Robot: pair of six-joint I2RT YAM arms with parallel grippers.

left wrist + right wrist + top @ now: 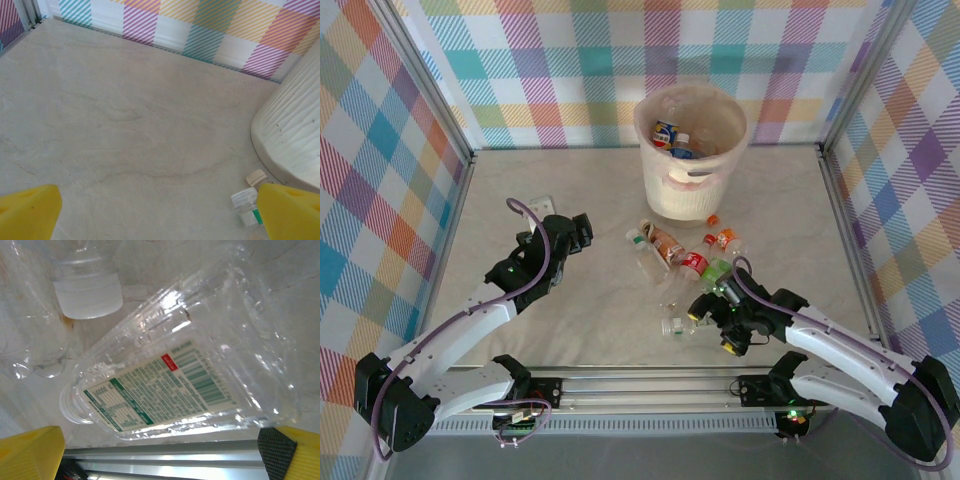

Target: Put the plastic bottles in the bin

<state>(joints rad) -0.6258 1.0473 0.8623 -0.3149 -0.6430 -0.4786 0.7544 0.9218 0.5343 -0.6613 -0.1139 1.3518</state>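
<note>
We are holding the right end effector (711, 330) with its yellow pads (30, 452) spread wide apart at the bottom corners of the right wrist view, clamping nothing. Just above them in that view a clear bottle with a green-and-white label (160, 385) is lying flat across the worktop (600, 305), and a second clear bottle with a pale cap (87, 292) is lying at the upper left. In the top view this arm is stretching low from the lower right corner up and left toward the frame's centre.

We are keeping the left end effector (582, 232) spread open too, with bare worktop between its pads (30, 210). At the lower right of the left wrist view a small white-capped bottle (246, 204) is lying on the worktop, partly hidden behind the pad. That arm is rising from the lower left and bending at the elbow toward centre left.

The remaining plastic bottles (680, 262) are lying in a loose cluster at centre, just below the bin (692, 200). The bin is standing upright at upper centre, with a few bottles (670, 135) inside.
</note>
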